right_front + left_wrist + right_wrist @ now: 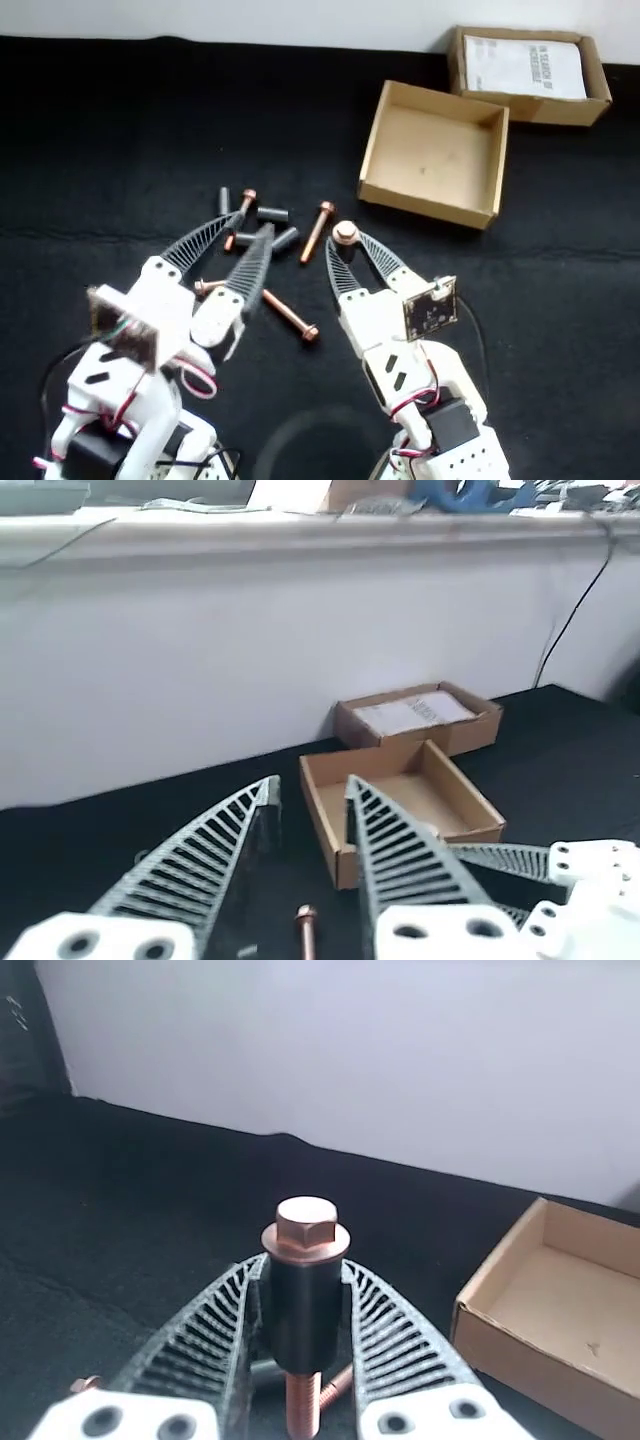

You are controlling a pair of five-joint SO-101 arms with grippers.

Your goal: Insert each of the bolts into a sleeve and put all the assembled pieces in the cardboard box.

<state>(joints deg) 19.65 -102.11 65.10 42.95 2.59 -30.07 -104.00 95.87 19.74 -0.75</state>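
My right gripper (303,1272) pinches black cylindrical sleeve (300,1315), copper hex-head bolt (305,1228) through it; my left gripper (311,786): fingers moderately spread, empty, loose copper bolt (305,930) between them.

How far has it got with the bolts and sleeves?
Done: one bolt sits through a sleeve. In hand: the right gripper holds that piece upright. Left: the cardboard box is empty, and loose bolts and spare sleeves lie on the table by the open left gripper.

Five bolts (245,205) (318,232) (290,315) (207,287) (345,233); four loose sleeves (224,200) (272,214) (286,238) (245,239), fifth sleeve (300,1310) on one bolt; two cardboard boxes (425,205) (528,106); two arms (150,330) (400,340).
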